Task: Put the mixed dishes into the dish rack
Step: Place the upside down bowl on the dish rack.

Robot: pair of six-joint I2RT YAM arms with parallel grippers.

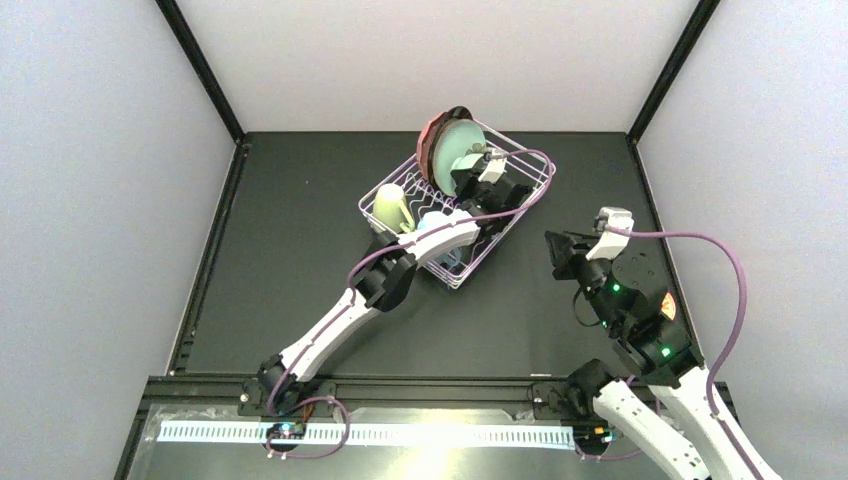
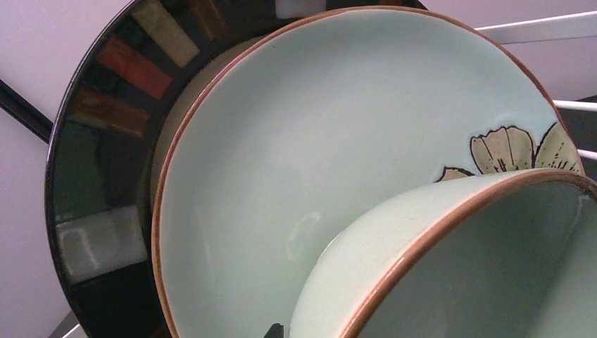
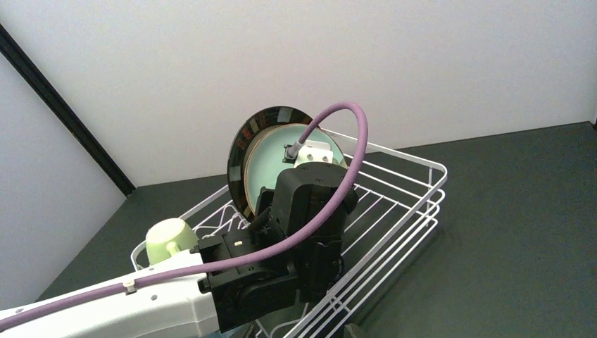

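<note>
At the far end of the dish rack [image 3: 422,160], L gripper [image 1: 487,165], jaws together, seems to pinch the pale-green bowl [image 2: 493,267] by its rim. It's tilted before 2 upright plates, mint flowered plate [image 2: 317,141] and dark-rimmed plate [image 2: 98,127], prob. to slot in alongside. R gripper [image 1: 568,255], jaws apart, empty, hangs clear.

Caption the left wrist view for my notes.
Tilted pale-green bowl in front of mint flowered plate, dark-rimmed plate behind.
</note>
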